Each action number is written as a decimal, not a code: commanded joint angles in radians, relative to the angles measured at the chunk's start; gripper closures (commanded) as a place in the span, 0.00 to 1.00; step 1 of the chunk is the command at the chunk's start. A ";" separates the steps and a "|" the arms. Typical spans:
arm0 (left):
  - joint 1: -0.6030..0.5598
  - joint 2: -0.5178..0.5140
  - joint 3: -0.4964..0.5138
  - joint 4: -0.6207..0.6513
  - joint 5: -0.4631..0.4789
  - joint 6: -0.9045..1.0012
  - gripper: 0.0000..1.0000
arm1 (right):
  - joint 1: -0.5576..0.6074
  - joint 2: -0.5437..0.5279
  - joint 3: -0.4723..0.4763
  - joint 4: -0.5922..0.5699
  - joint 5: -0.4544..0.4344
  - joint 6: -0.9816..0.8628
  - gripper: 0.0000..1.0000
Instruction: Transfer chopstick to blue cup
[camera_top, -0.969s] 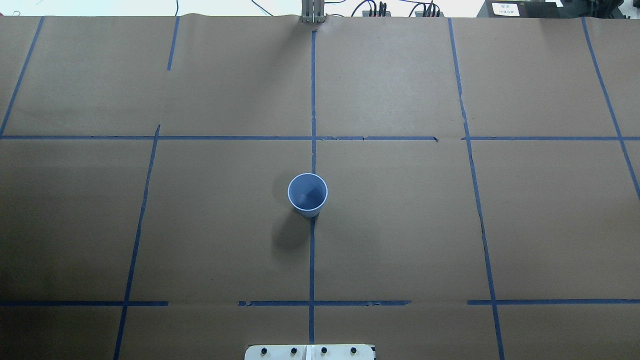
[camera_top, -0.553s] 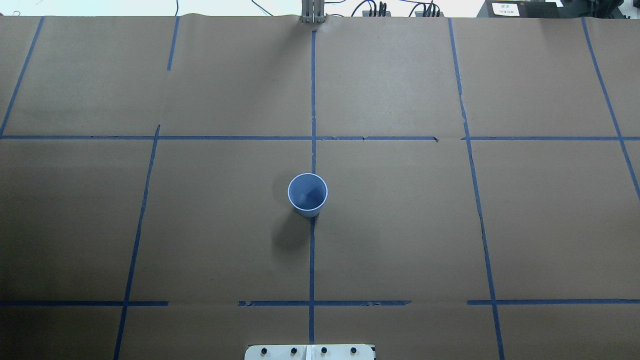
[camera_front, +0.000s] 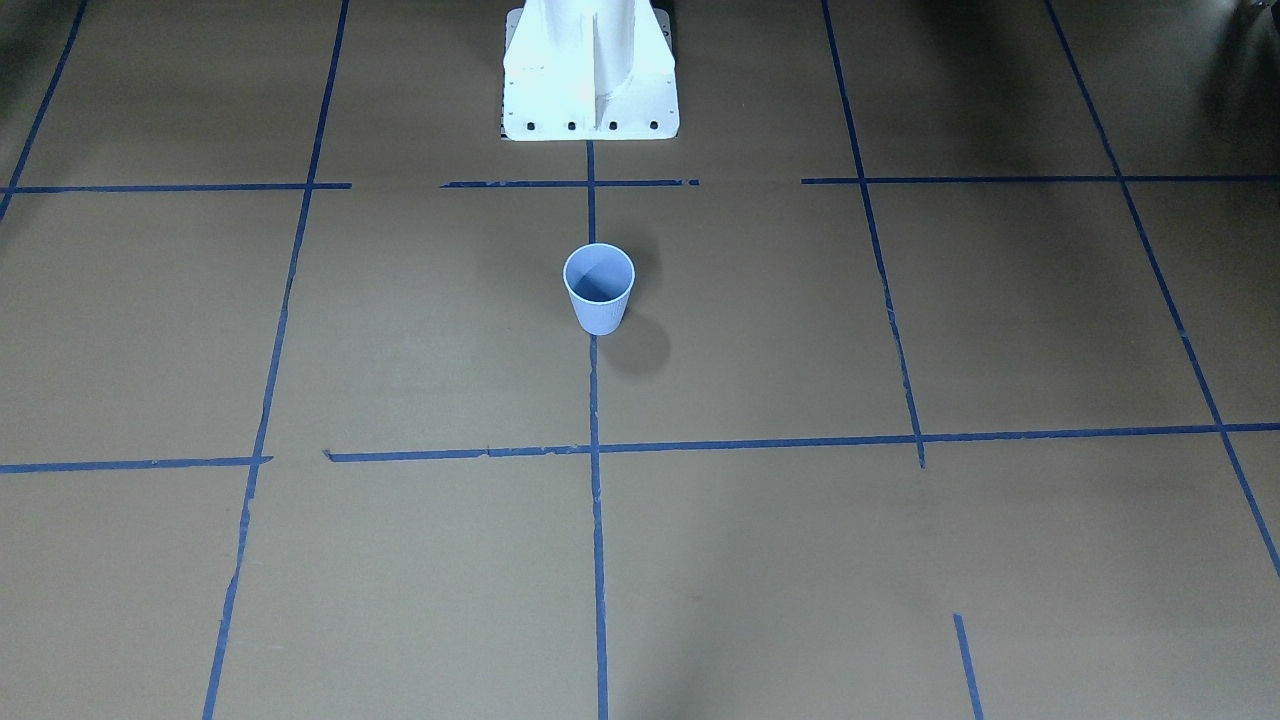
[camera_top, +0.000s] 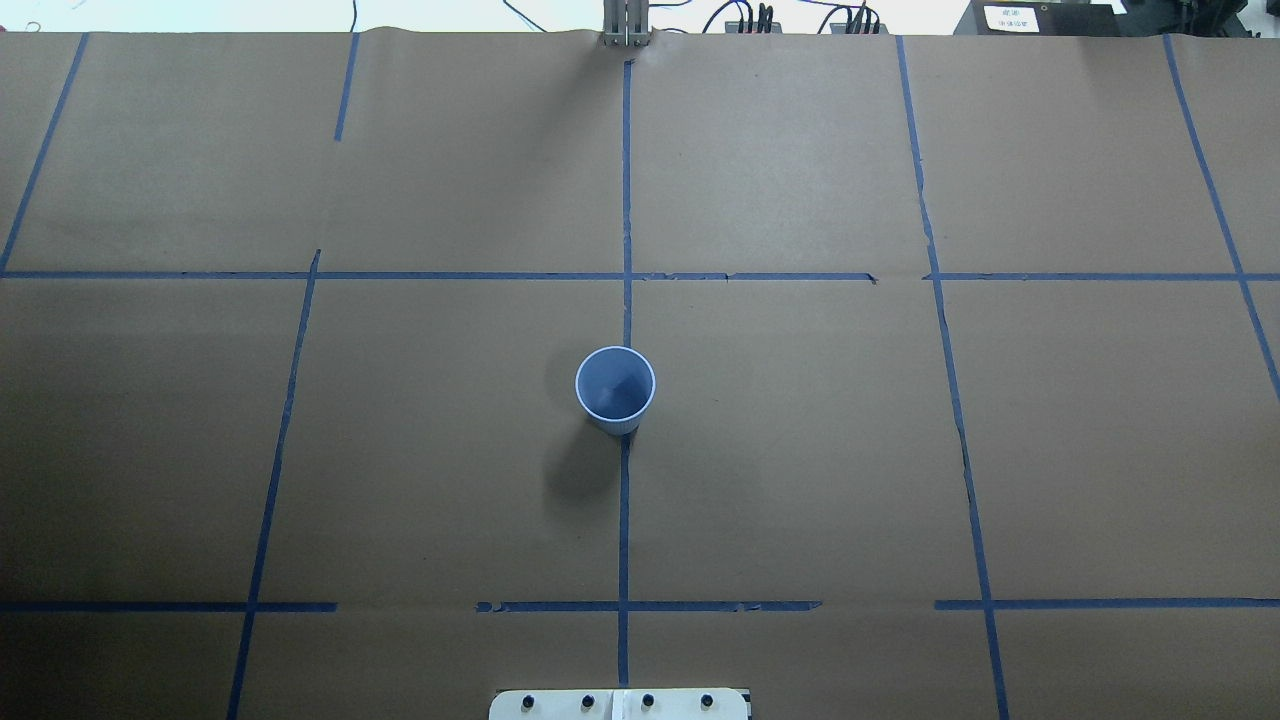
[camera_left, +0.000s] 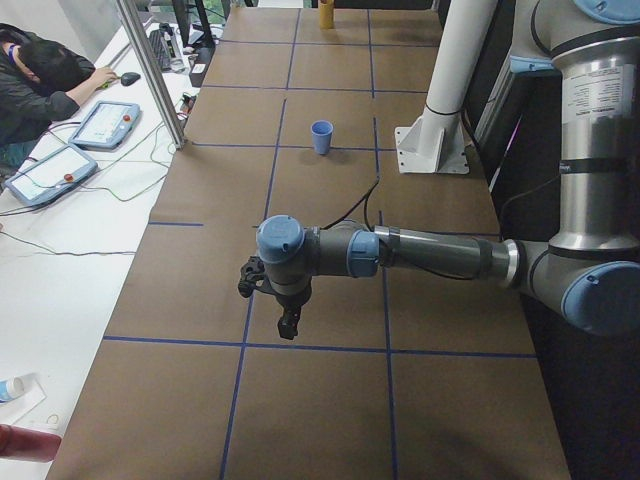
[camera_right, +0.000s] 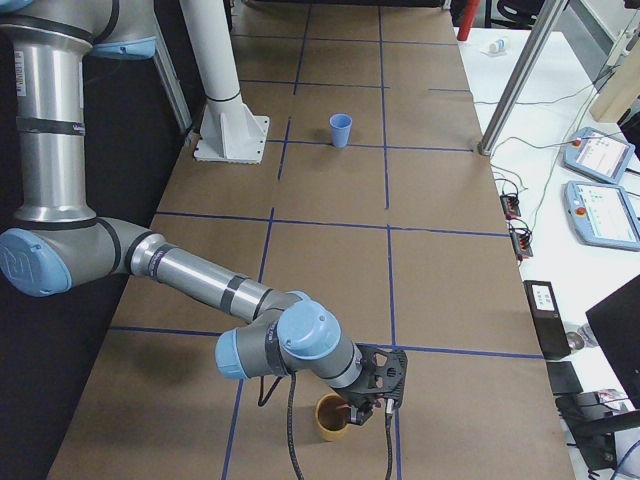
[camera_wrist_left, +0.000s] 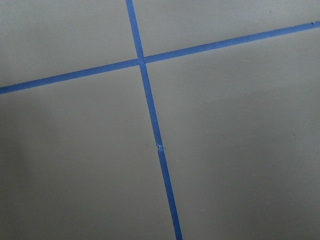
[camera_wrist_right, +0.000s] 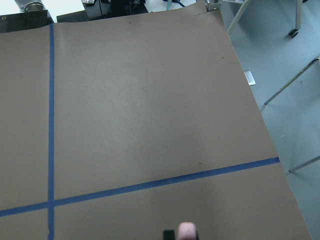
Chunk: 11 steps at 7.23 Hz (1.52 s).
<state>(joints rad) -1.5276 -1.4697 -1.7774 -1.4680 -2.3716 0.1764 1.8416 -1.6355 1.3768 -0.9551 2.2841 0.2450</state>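
Observation:
The blue cup (camera_top: 615, 388) stands upright and empty on the centre tape line, also seen in the front view (camera_front: 599, 288) and far off in both side views (camera_left: 321, 136) (camera_right: 341, 129). A pale pink tip, the chopstick (camera_wrist_right: 187, 231), shows at the bottom edge of the right wrist view. My right gripper (camera_right: 378, 398) hangs at the rim of a brown cup (camera_right: 329, 418) at the table's right end, far from the blue cup; it is nearly shut. My left gripper (camera_left: 288, 322) points down over bare paper at the left end; its state cannot be told.
Brown paper with blue tape lines (camera_top: 625, 520) covers the table. The white robot base (camera_front: 590, 70) stands behind the blue cup. A person (camera_left: 40, 80) sits at a side desk with control pendants (camera_left: 105, 122). A metal post (camera_left: 150, 70) stands at the table's far edge.

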 joint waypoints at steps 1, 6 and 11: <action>0.000 0.000 0.001 0.000 0.000 -0.002 0.00 | 0.042 -0.001 0.081 -0.159 0.044 -0.127 1.00; 0.001 -0.001 0.004 0.000 0.000 0.000 0.00 | -0.006 0.108 0.398 -0.807 0.029 -0.359 1.00; 0.003 -0.004 0.000 0.000 0.000 0.000 0.00 | -0.509 0.221 0.535 -0.769 0.126 0.126 0.99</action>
<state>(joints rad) -1.5249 -1.4743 -1.7706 -1.4680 -2.3710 0.1764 1.4553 -1.4513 1.8402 -1.7379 2.3972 0.1360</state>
